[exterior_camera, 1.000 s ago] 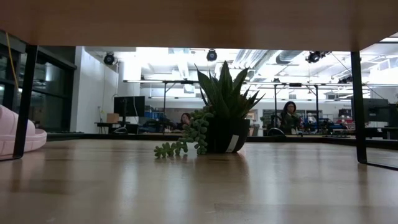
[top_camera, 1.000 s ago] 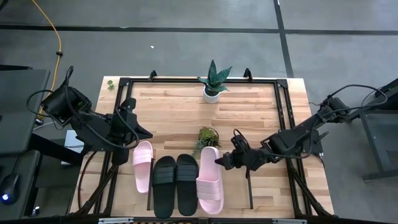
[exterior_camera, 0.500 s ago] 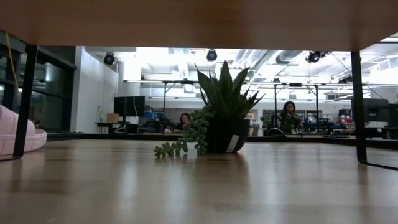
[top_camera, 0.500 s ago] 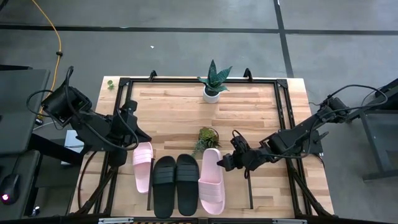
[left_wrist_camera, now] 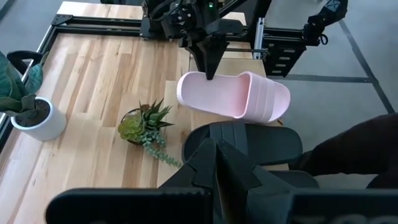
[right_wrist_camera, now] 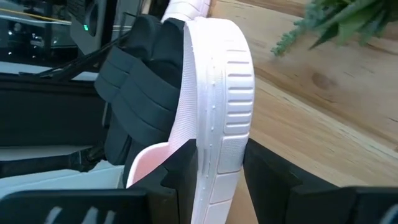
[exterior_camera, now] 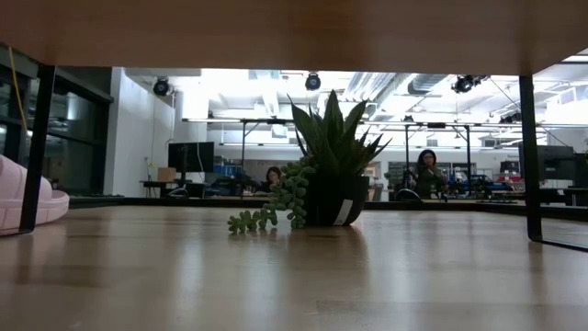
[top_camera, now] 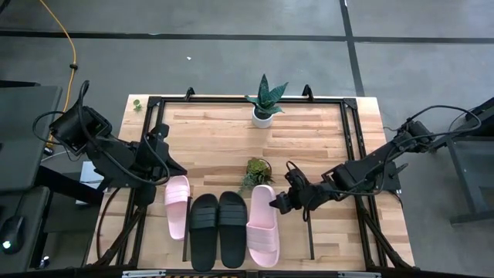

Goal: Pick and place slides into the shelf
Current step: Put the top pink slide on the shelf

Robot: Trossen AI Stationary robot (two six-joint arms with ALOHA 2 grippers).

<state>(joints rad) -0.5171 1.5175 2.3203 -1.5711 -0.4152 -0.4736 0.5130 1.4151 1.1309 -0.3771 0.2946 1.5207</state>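
High view: four slides are lined up abreast at the table's near edge, on and beside the shelf (top_camera: 309,232). The rightmost pink slide (top_camera: 262,224) is gripped by its far heel rim in the right gripper (top_camera: 276,202). Two black slides (top_camera: 218,229) lie beside it, then the left pink slide (top_camera: 177,205). The left gripper (top_camera: 182,167) is held shut just beyond that slide. A small succulent (top_camera: 255,169) stands nearby.

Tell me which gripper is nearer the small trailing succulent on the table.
Right. The right gripper grips the right pink slide, just beside the succulent; the shut left gripper sits farther off, across the row.
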